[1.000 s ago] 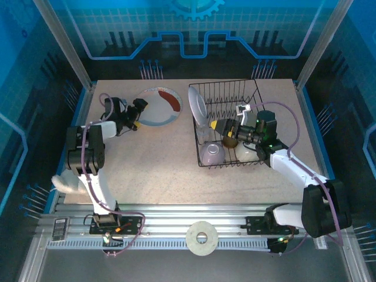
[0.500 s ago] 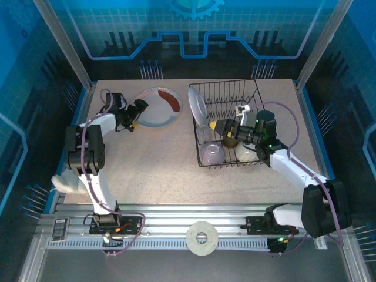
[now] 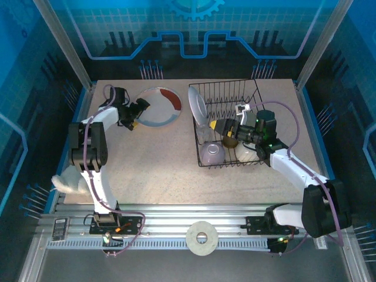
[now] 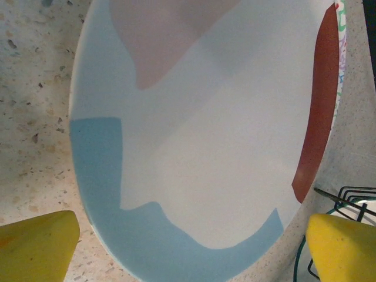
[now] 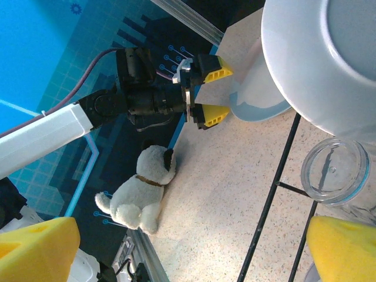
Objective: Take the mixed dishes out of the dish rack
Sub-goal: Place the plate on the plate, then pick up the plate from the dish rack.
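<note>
A round plate [image 3: 160, 107] with red, blue and pink patches lies flat on the table, left of the black wire dish rack [image 3: 256, 94]. My left gripper [image 3: 139, 115] is open at the plate's near-left rim; in the left wrist view the plate [image 4: 205, 117] spreads between the yellow fingertips [image 4: 35, 247]. My right gripper [image 3: 218, 126] is open above the rack, holding nothing. A white plate [image 3: 198, 106] stands upright at the rack's left side. A clear glass [image 5: 336, 171], a lavender bowl [image 3: 211, 154], a white bowl [image 3: 245, 154] and a brown cup [image 3: 230, 141] sit in the rack.
A white plush dog [image 3: 66, 183] lies at the table's near-left edge. A white disc [image 3: 201, 237] rests on the front rail. Blue frame walls surround the table. Bare tabletop stretches between the plate and the front edge.
My left arm's elbow has swung toward the far side and its gripper has shifted slightly along the plate's rim. The right arm has barely moved.
</note>
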Tool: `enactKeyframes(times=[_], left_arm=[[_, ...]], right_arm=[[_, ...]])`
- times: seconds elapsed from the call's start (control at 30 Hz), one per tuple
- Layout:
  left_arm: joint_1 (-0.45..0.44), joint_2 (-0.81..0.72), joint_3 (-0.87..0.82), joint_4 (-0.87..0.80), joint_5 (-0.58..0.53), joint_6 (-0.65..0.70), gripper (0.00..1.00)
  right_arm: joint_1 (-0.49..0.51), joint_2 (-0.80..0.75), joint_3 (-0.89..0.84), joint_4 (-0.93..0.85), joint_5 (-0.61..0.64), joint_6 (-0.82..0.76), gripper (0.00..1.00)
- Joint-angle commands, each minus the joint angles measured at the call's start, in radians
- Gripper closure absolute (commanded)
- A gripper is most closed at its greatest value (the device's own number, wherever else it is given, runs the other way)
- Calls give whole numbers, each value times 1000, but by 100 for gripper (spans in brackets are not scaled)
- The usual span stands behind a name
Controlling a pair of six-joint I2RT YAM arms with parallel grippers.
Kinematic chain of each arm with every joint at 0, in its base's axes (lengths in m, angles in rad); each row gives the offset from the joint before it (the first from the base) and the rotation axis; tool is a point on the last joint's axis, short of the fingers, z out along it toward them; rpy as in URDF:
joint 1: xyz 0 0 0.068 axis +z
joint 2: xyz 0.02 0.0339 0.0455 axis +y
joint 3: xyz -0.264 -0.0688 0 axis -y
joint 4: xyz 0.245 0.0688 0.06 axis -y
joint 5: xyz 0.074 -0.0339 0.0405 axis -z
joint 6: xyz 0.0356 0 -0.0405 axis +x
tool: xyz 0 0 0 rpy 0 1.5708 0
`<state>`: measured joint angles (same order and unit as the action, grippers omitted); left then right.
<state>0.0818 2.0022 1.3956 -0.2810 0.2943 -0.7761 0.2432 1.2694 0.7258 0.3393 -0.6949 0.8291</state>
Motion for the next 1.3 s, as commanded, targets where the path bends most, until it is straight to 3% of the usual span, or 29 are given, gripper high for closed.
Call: enactKeyframes(times=[0.0,0.23,0.47,0.73,0.97,1.07,1.17,1.27], left_arm=[[-7,31,41,-53,-21,11,1],[-7,2,21,-57,-30,27,1],[-7,-178,-41,-138,-106,99,1],[-19,-485,-180,-41,81,4,1],[-19,-846,-345,-36,235,63,1],[-22,-1025,-526,87,257,19,1],[-22,-1161,-683,224,330,-2,1],[-21,-1268,-736,154,347,64,1]], right_arm=[[15,-15,27,-12,4,-23,0],[18,-20,32,-41,19,-43,0],[36,-39,56,-145,79,-113,0],[62,-73,98,-275,162,-201,0],[117,-110,209,-536,455,-340,0],[180,-93,285,-656,624,-389,0],[254,-18,408,-791,761,-427,0],[335,72,526,-893,868,-463,0]])
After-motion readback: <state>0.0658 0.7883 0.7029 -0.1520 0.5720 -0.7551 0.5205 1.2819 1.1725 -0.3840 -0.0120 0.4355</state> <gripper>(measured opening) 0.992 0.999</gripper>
